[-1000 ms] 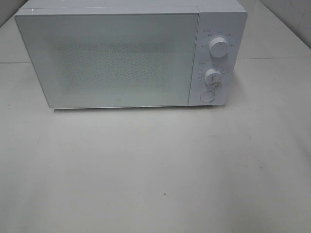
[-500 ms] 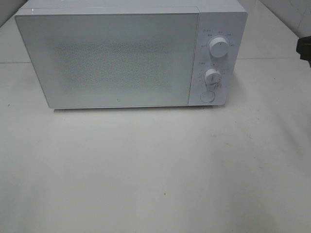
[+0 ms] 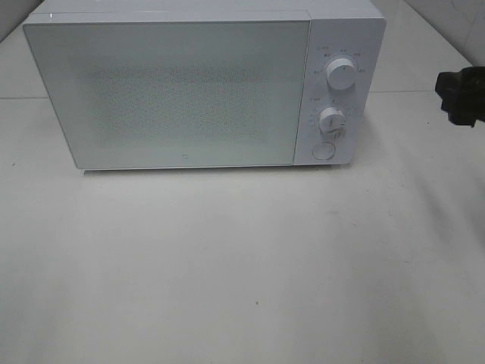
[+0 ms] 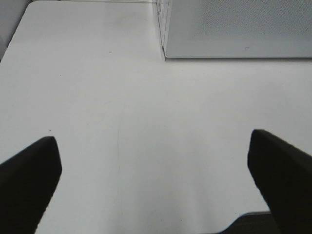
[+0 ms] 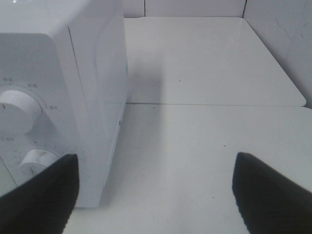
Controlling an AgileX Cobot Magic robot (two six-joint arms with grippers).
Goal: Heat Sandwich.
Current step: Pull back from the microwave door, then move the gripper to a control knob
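The sandwich is out of view in every frame. A white microwave stands at the back of the table with its door shut. Its panel carries two dials and a round button. My right gripper shows as a dark shape at the right edge of the high view, to the right of the microwave. In the right wrist view its fingers stand wide apart with nothing between them, beside the microwave's control panel. My left gripper is open over bare table, in front of the microwave's lower left corner.
The white table spreads out in front of the microwave. A wall rises along the table's right side. The table's near edge shows in the left wrist view.
My right gripper has come into the high view from the right edge and moved left toward the microwave's panel. Its fingers have spread wider. The left gripper has stayed open.
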